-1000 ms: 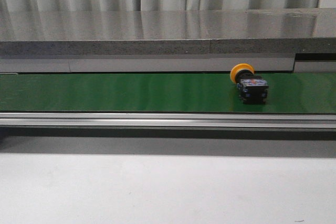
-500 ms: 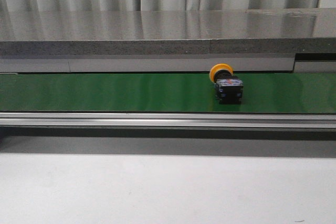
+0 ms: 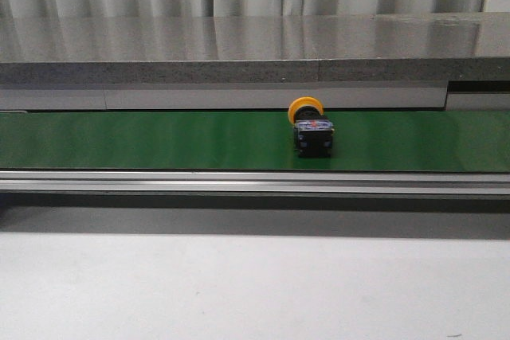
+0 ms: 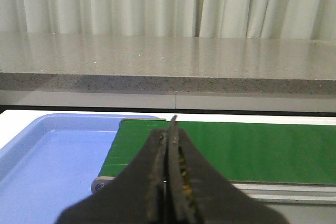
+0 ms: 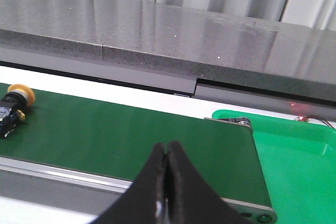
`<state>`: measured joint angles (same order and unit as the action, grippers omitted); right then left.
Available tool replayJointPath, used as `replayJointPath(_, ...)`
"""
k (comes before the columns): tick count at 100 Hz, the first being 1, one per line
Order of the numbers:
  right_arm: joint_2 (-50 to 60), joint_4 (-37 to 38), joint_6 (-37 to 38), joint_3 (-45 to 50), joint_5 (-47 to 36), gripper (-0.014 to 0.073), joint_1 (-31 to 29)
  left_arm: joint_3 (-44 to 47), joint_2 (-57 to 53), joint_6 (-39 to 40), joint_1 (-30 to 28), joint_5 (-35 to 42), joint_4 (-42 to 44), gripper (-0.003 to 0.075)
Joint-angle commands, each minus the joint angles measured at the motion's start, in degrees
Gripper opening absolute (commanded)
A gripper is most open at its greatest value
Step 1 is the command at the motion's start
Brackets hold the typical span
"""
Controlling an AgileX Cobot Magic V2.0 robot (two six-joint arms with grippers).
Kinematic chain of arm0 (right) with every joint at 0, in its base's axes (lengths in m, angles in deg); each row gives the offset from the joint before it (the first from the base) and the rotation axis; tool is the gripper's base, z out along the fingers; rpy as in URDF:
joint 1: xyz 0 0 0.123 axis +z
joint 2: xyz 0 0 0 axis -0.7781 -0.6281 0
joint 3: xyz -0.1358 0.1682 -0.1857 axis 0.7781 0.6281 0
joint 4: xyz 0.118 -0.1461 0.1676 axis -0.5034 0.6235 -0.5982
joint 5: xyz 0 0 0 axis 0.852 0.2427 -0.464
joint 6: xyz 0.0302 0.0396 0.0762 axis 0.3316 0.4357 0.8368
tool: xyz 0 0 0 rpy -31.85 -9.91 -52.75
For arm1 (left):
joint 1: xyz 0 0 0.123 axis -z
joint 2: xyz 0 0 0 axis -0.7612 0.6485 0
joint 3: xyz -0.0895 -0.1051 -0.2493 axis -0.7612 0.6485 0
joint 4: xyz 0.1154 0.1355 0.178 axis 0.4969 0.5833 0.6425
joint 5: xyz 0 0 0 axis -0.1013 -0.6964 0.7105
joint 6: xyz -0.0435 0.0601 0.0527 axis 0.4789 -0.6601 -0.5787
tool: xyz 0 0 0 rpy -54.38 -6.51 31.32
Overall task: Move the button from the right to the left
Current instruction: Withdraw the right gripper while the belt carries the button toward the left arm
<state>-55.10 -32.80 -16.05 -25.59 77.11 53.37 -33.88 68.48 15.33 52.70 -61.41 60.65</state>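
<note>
small push-button w/ round yellow-orange cap on black blocky body (image 3: 311,129) lies on its side on the long green conveyor belt (image 3: 159,139), nobody holding it. left pincer (image 4: 169,129) pressed together, empty, the blue plastic tray (image 4: 47,145) beyond it at belt's end. right pincer (image 5: 167,156) also together, empty; button (image 5: 13,106) sits well off to its side. judged roughly mid-belt, tray not reached.

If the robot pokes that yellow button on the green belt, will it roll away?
Probably not far. The button lies on its side with its blocky black body on the belt, which should stop rolling. Its round cap might make it pivot. It looks like hard plastic, likely stiff and light.
</note>
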Motion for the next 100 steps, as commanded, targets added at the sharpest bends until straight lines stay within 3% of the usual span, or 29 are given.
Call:
replayJointPath(1, -0.6, 0.6, 0.0, -1.4, -5.1, -0.0067, 0.2, 2.5, -1.8, 0.4, 0.4, 4.5, -0.6, -0.002)
replayJointPath(33, -0.6, 0.6, 0.0, -1.4, -5.1, -0.0067, 0.2, 0.5, -1.4, 0.2, 0.1, 7.0, 0.4, -0.002)
replayJointPath(56, -0.6, 0.6, 0.0, -1.4, -5.1, -0.0067, 0.2, -10.3, 6.8, 0.2, 0.1, -3.5, 0.4, -0.002)
replayJointPath(83, -0.6, 0.6, 0.0, -1.4, -5.1, -0.0067, 0.2, -26.9, 26.8, 0.2, 0.1, -20.8, -0.2, -0.002)
replayJointPath(100, -0.6, 0.6, 0.0, -1.4, -5.1, -0.0067, 0.2, -35.6, 38.9, 0.2, 0.1, -26.2, -0.2, -0.001)
